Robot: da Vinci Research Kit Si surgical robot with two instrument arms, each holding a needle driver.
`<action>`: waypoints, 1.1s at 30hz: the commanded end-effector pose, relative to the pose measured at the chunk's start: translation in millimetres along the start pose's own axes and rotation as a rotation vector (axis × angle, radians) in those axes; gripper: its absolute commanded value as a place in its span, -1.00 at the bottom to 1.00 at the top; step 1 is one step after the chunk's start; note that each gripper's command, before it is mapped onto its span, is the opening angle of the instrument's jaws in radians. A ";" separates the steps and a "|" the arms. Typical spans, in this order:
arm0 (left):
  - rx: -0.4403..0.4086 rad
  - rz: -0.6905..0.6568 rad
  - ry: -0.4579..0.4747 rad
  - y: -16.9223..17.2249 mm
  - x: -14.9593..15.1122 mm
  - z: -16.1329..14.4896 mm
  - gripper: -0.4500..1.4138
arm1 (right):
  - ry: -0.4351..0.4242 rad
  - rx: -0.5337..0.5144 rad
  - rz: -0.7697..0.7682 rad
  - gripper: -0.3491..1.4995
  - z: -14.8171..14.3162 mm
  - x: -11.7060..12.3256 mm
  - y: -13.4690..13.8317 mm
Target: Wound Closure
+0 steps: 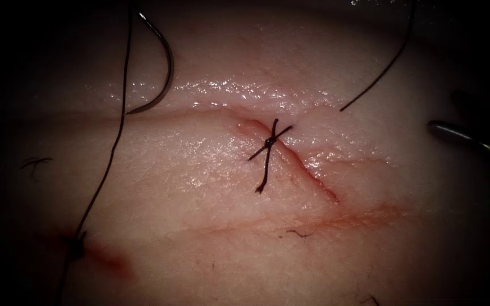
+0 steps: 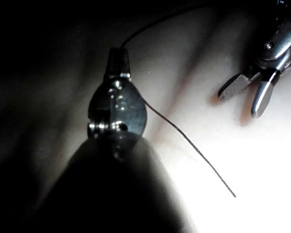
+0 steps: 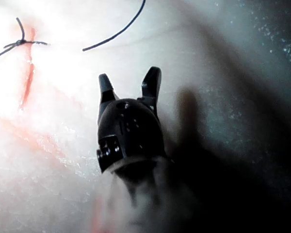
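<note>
One knot sits tied on the cut (image 1: 290, 156) in the tissue (image 1: 199, 187).
The needle (image 1: 163, 68) lies loose at the upper left of the frame. The left tool (image 2: 118, 57) is closed on the thread (image 2: 194, 145). The right tool (image 3: 130, 83) is open and holds nothing.

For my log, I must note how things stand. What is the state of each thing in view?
Left tool: fingers shut on thread.
Right tool: fingers open, holding nothing.
Needle: free, lying on tissue, left of cut, not in tissue.
Cut: one stitch across it, knot tied.
</note>
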 end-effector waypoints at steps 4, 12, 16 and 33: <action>0.032 -0.055 -0.027 -1.0 -1.4 2.6 -0.15 | -0.004 0.070 0.006 0.47 1.3 0.0 -2.9; 0.081 -0.284 -0.131 0.1 -2.5 2.7 0.86 | -0.014 0.184 0.006 0.43 4.6 0.6 -8.6; 0.048 -0.287 -0.121 -0.1 -2.6 0.6 0.98 | -0.009 0.238 -0.004 0.40 6.3 0.5 -11.2; 0.047 -0.210 -0.249 9.3 -8.6 -18.3 0.60 | 0.030 0.316 -0.092 -0.27 7.6 0.9 -13.1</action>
